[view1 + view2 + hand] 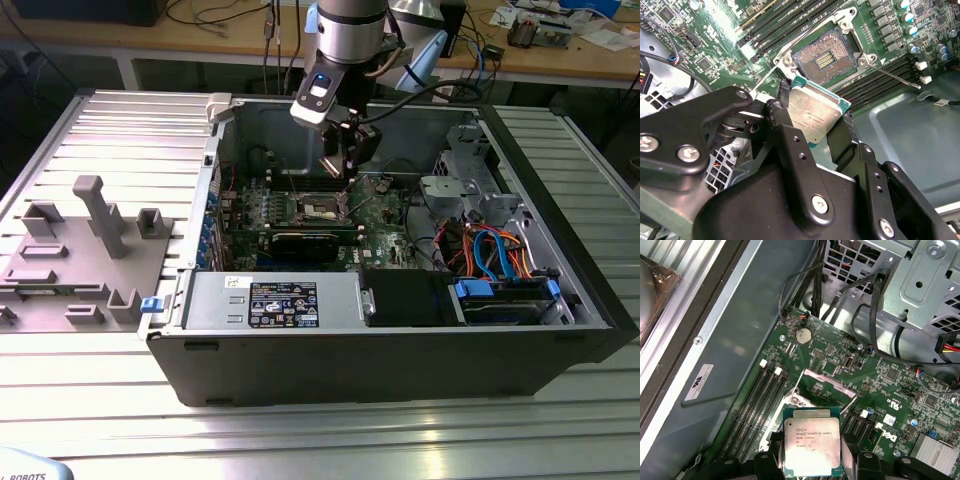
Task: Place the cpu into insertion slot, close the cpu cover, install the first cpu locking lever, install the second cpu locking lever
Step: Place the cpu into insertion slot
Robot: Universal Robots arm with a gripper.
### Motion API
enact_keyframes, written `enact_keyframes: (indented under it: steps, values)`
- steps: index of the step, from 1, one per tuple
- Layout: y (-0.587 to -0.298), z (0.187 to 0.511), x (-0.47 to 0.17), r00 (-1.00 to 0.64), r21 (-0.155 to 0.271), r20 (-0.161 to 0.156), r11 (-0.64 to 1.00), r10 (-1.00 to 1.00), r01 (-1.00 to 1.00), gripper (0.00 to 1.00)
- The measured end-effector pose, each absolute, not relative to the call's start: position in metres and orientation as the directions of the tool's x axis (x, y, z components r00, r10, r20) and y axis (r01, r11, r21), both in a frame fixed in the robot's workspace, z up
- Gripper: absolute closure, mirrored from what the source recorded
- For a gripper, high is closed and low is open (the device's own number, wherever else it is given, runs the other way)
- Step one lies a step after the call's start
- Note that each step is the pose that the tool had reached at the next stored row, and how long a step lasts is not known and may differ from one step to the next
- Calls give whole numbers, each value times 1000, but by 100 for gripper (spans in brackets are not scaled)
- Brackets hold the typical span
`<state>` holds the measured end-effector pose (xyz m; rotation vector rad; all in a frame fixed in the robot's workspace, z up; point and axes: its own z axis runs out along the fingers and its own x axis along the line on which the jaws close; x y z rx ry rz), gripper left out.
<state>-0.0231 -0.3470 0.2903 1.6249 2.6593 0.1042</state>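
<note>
Your claw (811,126) is gripping the cpu (816,109). Its two black fingers (782,125) squeeze the little square chip from two sides. You can see the chip's dull silver top in both wrist views. The chip is up in the air, tipped a bit, and it is not touching the board.

Just past the chip is the insertion slot (827,56). The slot is bare, and you can see its tiny gold pins. The cpu is near the slot but not in it yet. In the first wrist view, the shiny cpu cover (826,383) sits just past the chip. I cannot tell how far it is lifted. A thin metal lever (896,78) sticks out from one corner of the slot.

The slot sits in the green circuit board (715,50). Long black memory slots (880,75) run beside it.

In the exterior view, the claw reaches down into the open computer case (400,350), right over the board. The case lies on a table (100,400) of metal slats. Grey plastic holders (95,215) stand on the table at the exterior view's left.
</note>
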Motion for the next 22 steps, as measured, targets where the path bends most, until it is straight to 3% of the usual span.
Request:
enact_keyframes:
  steps: [22]
  values:
    - [-347,290,-23,-439,69,15,438,898,897,46]
